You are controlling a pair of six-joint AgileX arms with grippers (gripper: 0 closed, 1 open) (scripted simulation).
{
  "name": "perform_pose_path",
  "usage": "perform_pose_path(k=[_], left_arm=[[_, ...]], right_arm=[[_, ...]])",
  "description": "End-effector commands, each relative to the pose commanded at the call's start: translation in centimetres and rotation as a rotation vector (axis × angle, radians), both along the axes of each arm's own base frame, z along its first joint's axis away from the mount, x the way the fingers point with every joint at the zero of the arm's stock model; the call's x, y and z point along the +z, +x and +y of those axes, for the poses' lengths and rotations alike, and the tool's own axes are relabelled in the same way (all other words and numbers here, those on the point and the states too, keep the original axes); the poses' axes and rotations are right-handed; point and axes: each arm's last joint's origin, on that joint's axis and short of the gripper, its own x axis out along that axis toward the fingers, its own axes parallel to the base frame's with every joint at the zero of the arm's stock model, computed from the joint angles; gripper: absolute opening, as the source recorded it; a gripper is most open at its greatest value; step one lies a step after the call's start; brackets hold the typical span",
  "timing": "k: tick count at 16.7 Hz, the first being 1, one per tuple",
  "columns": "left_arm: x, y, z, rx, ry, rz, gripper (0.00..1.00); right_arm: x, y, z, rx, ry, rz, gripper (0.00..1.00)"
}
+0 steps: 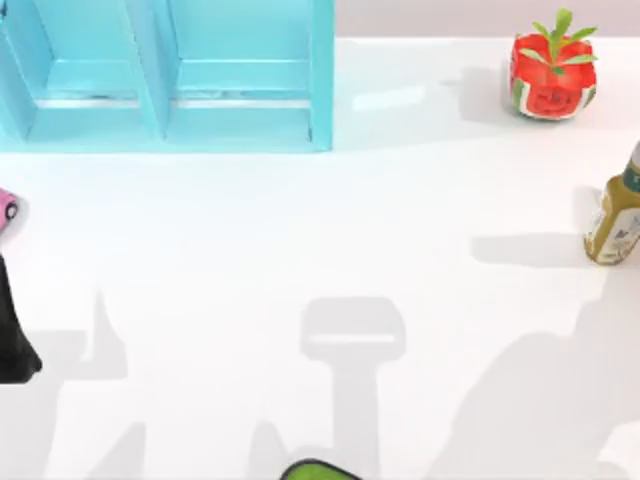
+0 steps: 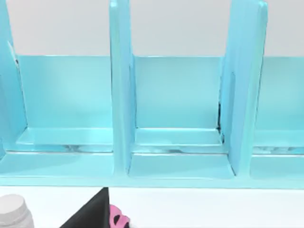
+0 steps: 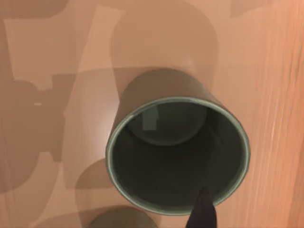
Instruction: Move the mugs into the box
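- Right wrist view: a dark fingertip [image 3: 203, 211] sits inside the rim of an upright mug [image 3: 176, 152], over a wooden surface [image 3: 280, 95]; finger spread: cannot tell.
- Left arm [image 1: 12, 335] waits at the white desk's [image 1: 300, 230] left edge.
- The blue box [image 1: 170, 75] stands at the far-left edge.

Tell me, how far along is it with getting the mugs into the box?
Done: nothing I can confirm. In hand: the right gripper is at the rim of one upright mug, with a second mug beside it, both on a wood-coloured surface; I cannot tell whether that is the box. Left: possibly both mugs. The left arm is parked at the table's left edge.
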Motion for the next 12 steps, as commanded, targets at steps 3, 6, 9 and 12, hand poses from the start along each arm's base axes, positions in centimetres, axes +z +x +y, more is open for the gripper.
perform_pose_path(k=[3, 6, 9, 12], left_arm=[[0.00, 0.00, 0.00, 0.000, 0.000, 0.000, 1.00], [0.00, 0.00, 0.00, 0.000, 0.000, 0.000, 1.00], [0.00, 0.00, 0.00, 0.000, 0.000, 0.000, 1.00], [0.00, 0.00, 0.00, 0.000, 0.000, 0.000, 1.00]], right_arm=[[0.00, 0.00, 0.00, 0.000, 0.000, 0.000, 0.90], [0.00, 0.00, 0.00, 0.000, 0.000, 0.000, 1.00], [0.00, 0.00, 0.00, 0.000, 0.000, 0.000, 1.00], [0.00, 0.00, 0.00, 0.000, 0.000, 0.000, 1.00]])
